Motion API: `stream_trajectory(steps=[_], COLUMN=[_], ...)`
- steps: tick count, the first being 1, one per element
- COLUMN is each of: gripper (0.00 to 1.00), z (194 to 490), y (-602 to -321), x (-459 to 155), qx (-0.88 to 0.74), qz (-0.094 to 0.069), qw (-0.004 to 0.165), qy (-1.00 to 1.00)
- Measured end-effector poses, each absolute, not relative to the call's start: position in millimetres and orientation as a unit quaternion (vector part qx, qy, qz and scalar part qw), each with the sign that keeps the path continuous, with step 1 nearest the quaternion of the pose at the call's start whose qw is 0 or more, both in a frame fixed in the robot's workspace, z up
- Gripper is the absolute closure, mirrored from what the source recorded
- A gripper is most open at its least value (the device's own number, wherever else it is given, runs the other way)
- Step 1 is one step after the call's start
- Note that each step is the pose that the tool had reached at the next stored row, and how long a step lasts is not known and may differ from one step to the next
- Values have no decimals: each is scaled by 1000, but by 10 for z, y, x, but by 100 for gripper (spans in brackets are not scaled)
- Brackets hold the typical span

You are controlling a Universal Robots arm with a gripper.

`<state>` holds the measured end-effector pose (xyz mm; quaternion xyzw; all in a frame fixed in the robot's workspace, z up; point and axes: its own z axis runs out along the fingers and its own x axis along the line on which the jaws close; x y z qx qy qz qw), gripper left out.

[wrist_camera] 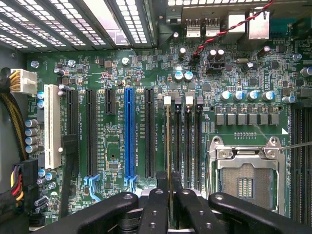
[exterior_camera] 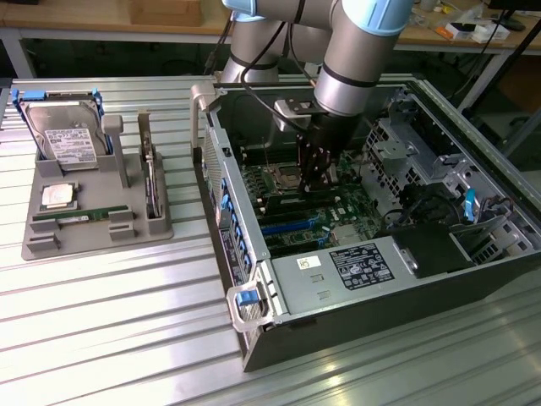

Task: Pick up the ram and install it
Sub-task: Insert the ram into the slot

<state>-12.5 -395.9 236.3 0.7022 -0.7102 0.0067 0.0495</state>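
Gripper (wrist_camera: 170, 207) pinching ram (wrist_camera: 168, 146) edge-on along DIMM slot (wrist_camera: 166, 126) farthest from CPU socket (wrist_camera: 246, 178). Any tilt, it snags white latch (wrist_camera: 167, 100), won't seat, might crack imo.

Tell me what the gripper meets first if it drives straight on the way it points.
Likely the memory slot on the motherboard, directly beneath the ram held in the gripper; how far off is unclear.
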Motion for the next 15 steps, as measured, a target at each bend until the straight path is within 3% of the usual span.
stream_trajectory(steps=[15], gripper=[87], z=[2406], y=[-3960], x=[-161], qx=[702], qz=[10], qw=[46], qy=[-710])
